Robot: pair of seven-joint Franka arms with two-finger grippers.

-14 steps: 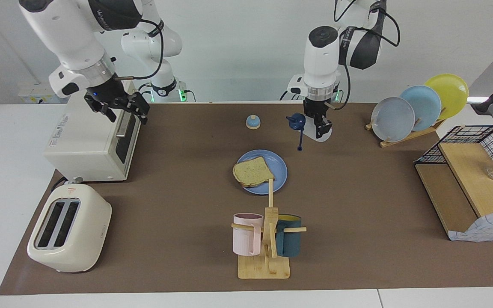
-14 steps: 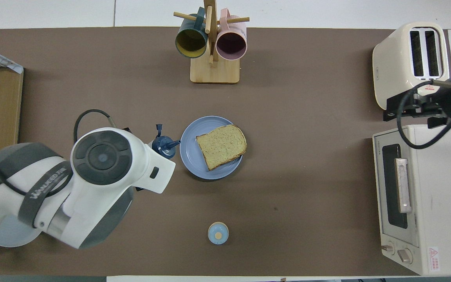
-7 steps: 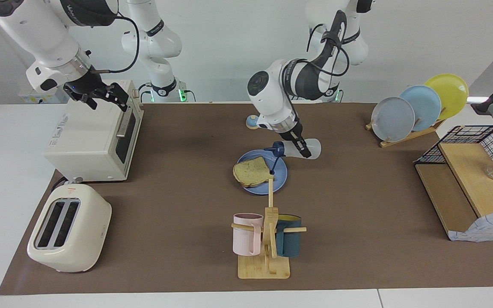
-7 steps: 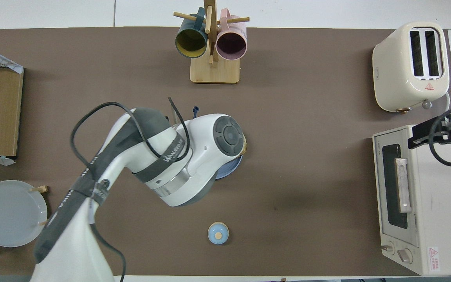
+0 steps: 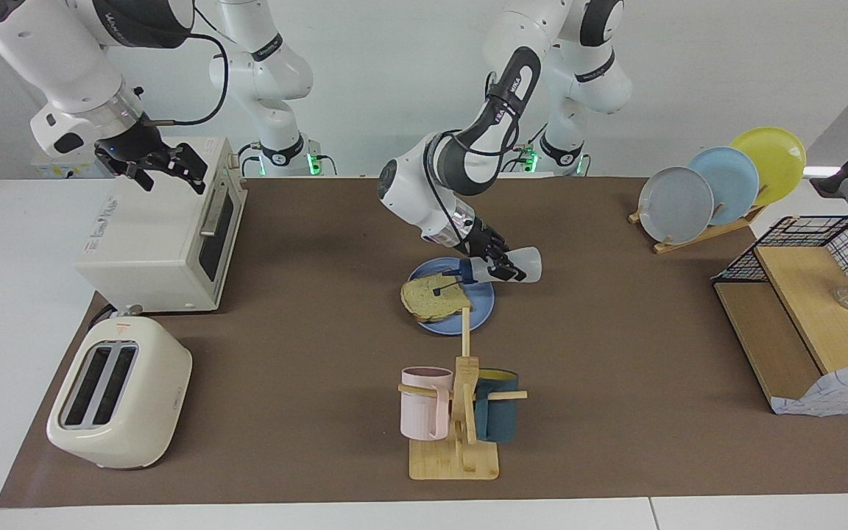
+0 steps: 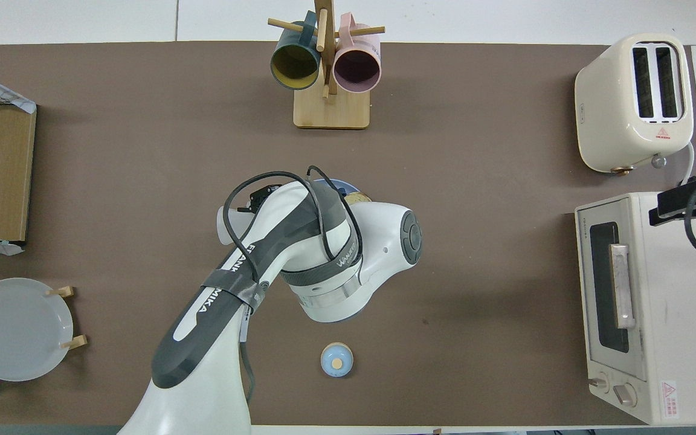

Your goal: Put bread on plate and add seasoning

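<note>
The bread [image 5: 433,298] lies on the blue plate [image 5: 480,312] in the middle of the table. My left gripper [image 5: 496,266] is shut on the seasoning [image 5: 514,266] and holds it tipped on its side over the plate. The bottle's navy cap [image 5: 468,273] points toward the bread, with the flip lid hanging open above the slice. In the overhead view the left arm covers part of the bottle and most of the plate; only the bottle's white end, a plate sliver [image 6: 331,181] and a bread corner [image 6: 360,197] show. My right gripper [image 5: 165,166] is open and empty, raised over the toaster oven [image 5: 159,235].
A mug rack [image 5: 461,412] with two mugs stands farther from the robots than the plate. A small blue bell [image 6: 336,359] sits nearer to the robots. A toaster [image 5: 118,401] stands at the right arm's end. A plate rack [image 5: 718,184] and wire shelf [image 5: 807,309] stand at the left arm's end.
My left gripper lifted the seasoning from beside the plate, swung it over the plate and tipped it sideways. My right gripper drew back over the toaster oven.
</note>
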